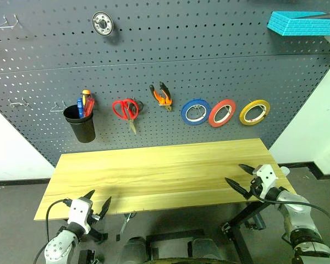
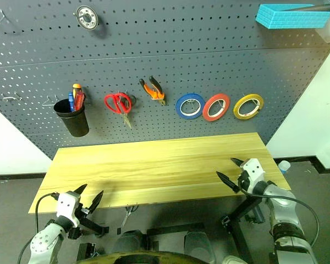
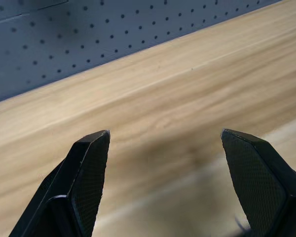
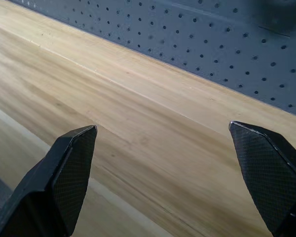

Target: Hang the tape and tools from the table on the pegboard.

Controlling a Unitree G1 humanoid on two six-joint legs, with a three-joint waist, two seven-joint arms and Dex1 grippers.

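The dark grey pegboard covered the wall behind the light wooden counter; along one row hung the red-handled scissors, the orange-and-black pliers, then a blue tape roll, a red tape roll and the yellow tape, each on a hook and side by side; to the left of the scissors a black cup hung on the board with the red-handled screwdriver standing in it among other handles; a round metal disc sat high on the board, and a turquoise block showed at the upper right; the left gripper hung at the counter's near left edge, its fingers spread and holding nothing; the right gripper hovered over the counter's right end, fingers likewise wide apart and empty.
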